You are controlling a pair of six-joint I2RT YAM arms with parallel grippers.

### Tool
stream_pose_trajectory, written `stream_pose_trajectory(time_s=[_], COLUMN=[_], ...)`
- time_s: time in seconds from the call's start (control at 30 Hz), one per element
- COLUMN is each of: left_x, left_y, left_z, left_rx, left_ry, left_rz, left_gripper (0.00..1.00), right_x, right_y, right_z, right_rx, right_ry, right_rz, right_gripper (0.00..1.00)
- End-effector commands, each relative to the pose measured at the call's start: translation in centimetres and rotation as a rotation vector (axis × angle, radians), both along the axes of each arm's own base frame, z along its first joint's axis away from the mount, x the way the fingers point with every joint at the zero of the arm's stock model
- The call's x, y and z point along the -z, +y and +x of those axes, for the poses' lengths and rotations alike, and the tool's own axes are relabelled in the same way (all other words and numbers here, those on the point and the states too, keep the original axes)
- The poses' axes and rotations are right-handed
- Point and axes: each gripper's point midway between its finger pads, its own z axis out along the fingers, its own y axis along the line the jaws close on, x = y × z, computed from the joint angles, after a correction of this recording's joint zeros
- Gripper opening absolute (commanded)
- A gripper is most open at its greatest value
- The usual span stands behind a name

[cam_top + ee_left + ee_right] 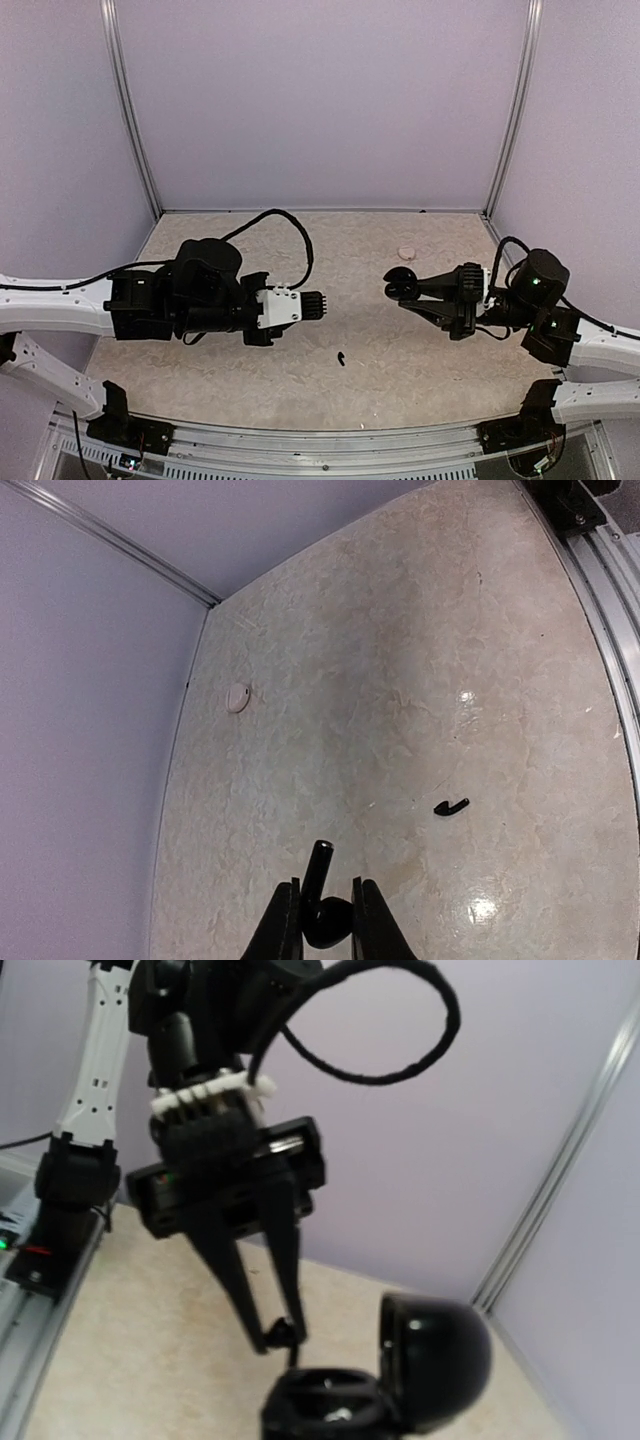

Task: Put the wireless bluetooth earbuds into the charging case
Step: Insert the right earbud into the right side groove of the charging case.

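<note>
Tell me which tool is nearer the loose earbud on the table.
Left. The left tool, holding the other earbud, hangs just beyond the loose earbud; the right tool, gripping the charging case, is farther right.

I'm driving this from afar in what looks like a robotics lab cell: plain lilac wall panels (320, 100) joined by aluminium posts (134, 120) box in a beige stone-patterned tabletop (380, 330), with a slotted metal rail (330, 440) along its near edge.

Earbud (341, 358) on the table (420, 385), case (400, 283) right of it, disc (406, 253) behind the case.
</note>
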Motion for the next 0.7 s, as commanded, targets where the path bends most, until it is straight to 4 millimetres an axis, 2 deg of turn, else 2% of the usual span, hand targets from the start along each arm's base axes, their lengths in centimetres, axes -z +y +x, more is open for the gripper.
stream_pose_trajectory(time_s=[0.0, 0.23, 0.67], left_x=[-2.5, -4.4, -5.7], left_y=[0.6, 0.6, -0.4], left_z=[-1.0, -2.5, -3.7], left_rx=[0.008, 0.038, 0.089], left_ry=[-0.086, -0.128, -0.141], left_rz=[-0.007, -0.029, -0.063], left_gripper=[0.12, 0.12, 0.12], right_x=[-1.0, -0.9, -0.5], right_y=[1.0, 2.2, 2.7], right_z=[-0.7, -1.7, -1.8], right_rx=[-0.039, -0.069, -0.048], right_ry=[-0.149, -0.221, -0.255], right_rz=[-0.079, -0.121, -0.141], right_gripper=[0.0, 0.0, 0.0])
